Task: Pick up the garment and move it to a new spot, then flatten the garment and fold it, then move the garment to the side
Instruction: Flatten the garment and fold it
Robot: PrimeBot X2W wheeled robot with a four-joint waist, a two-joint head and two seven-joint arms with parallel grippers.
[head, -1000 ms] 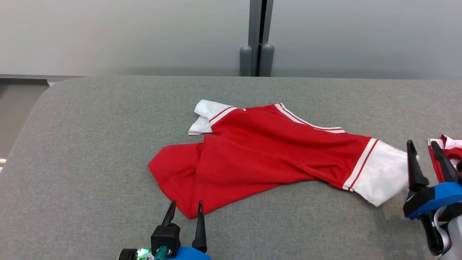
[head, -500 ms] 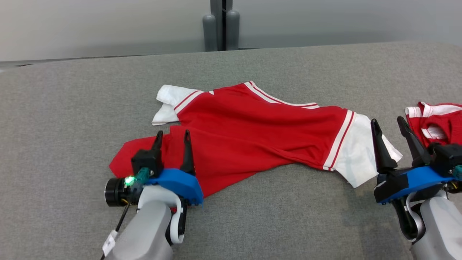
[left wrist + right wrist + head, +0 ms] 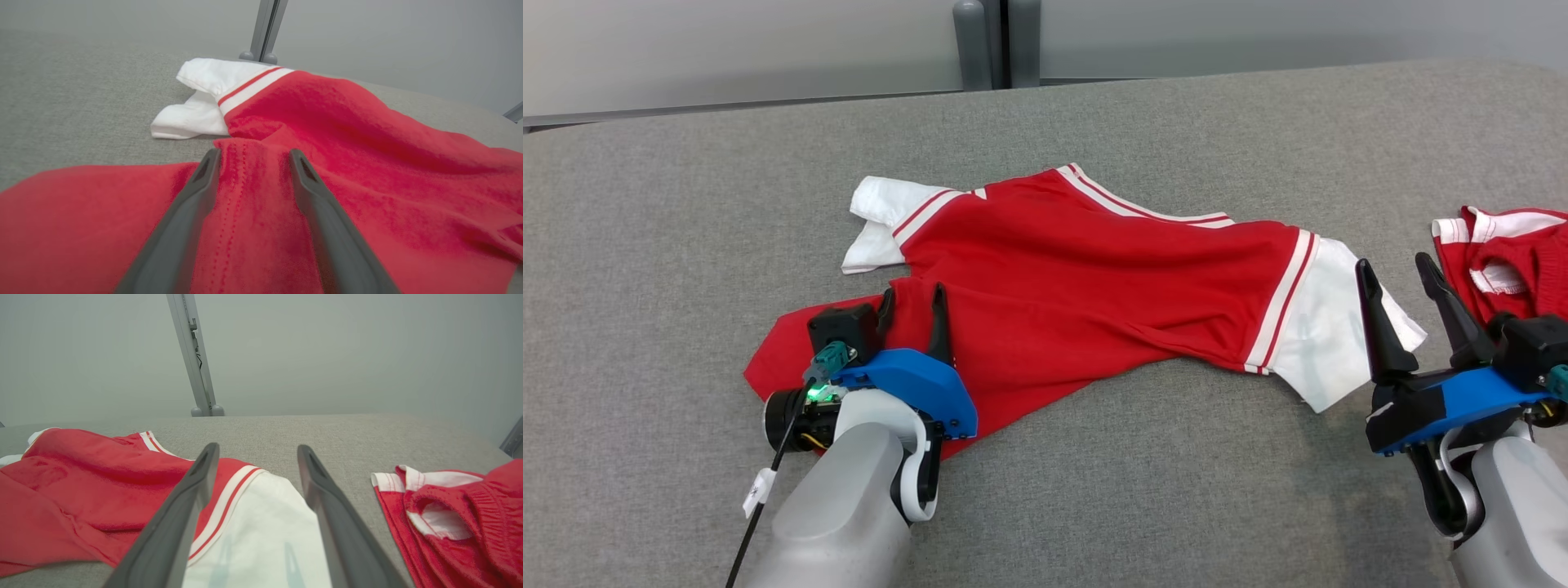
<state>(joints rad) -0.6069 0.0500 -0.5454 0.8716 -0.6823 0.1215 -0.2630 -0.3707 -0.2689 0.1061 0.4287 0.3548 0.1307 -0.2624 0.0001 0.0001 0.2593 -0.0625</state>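
Note:
The garment (image 3: 1094, 278), a red shirt with white striped sleeves, lies crumpled across the grey table (image 3: 686, 204). My left gripper (image 3: 912, 292) is open and low over its near-left red part. In the left wrist view, a stitched fold of red cloth (image 3: 253, 196) runs between the spread fingers of the left gripper (image 3: 254, 152). My right gripper (image 3: 1393, 263) is open at the garment's right end, just above the white sleeve (image 3: 1327, 327). In the right wrist view, that sleeve (image 3: 261, 522) lies under and between the fingers of the right gripper (image 3: 258, 446).
A second red and white piece of clothing (image 3: 1511, 253) lies bunched at the table's right edge, close beside my right gripper; it also appears in the right wrist view (image 3: 449, 514). A grey post (image 3: 980, 41) stands behind the table, against a pale wall.
The head camera has tilted and turned, shifting the whole picture. My left gripper has come forward from the garment's near corner onto the red cloth. The right gripper stays by the white sleeve.

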